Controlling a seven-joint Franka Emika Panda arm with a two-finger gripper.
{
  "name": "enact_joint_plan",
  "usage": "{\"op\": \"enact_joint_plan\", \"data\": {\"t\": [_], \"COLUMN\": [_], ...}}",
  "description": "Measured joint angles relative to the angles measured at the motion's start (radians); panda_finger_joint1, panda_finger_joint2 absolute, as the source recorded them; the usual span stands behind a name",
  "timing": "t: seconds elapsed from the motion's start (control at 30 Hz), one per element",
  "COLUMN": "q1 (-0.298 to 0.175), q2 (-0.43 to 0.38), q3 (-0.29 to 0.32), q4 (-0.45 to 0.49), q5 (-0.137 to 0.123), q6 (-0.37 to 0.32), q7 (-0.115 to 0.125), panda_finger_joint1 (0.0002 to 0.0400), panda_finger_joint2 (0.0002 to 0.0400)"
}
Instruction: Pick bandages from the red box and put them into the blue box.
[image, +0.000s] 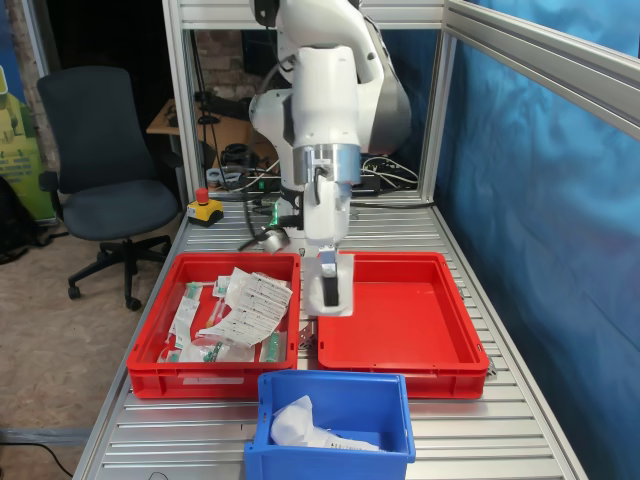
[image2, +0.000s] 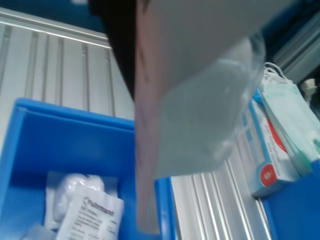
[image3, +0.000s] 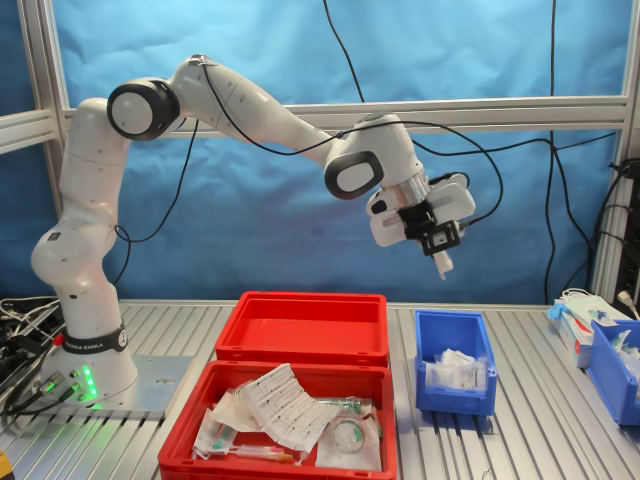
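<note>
My gripper (image3: 440, 258) hangs high above the blue box (image3: 456, 402) in the second exterior view, shut on a flat white bandage packet (image: 337, 284) that dangles below the fingers. In the wrist view this packet (image2: 200, 110) fills the middle, with the blue box (image2: 30, 150) beneath it. A few white bandage packets (image2: 85, 207) lie on the box floor, also visible in the first exterior view (image: 300, 425). The red box (image: 420, 352) with a plain red floor holds nothing that I can see.
A second red tray (image: 150, 345) heaped with long white and green packets sits beside the red box. A cardboard box of face masks (image2: 272, 155) and another blue bin (image3: 615, 370) stand at the second exterior view's right. A red emergency button (image: 204, 207) sits at the table's back.
</note>
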Motion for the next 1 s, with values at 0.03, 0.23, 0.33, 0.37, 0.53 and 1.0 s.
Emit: {"op": "enact_joint_plan", "data": {"t": [0.03,0.23,0.33,0.37,0.53,1.0], "q1": [-0.006,-0.037,-0.042,-0.044,-0.047,-0.047], "q2": [0.003,0.041,0.056,0.06,0.082,0.103], "q3": [0.001,0.002,0.003,0.003,0.004,0.01], "q4": [0.008,0.069,0.082,0.084,0.09,0.094], "q5": [0.0,0.0,0.0,0.0,0.0,0.0], "q6": [-0.002,-0.009,-0.01,-0.01,-0.012,-0.014], "q7": [0.0,0.0,0.0,0.0,0.0,0.0], "panda_finger_joint1": [0.0064,0.0064,0.0064,0.0064,0.0064,0.0064], "panda_finger_joint2": [0.0064,0.0064,0.0064,0.0064,0.0064,0.0064]}}
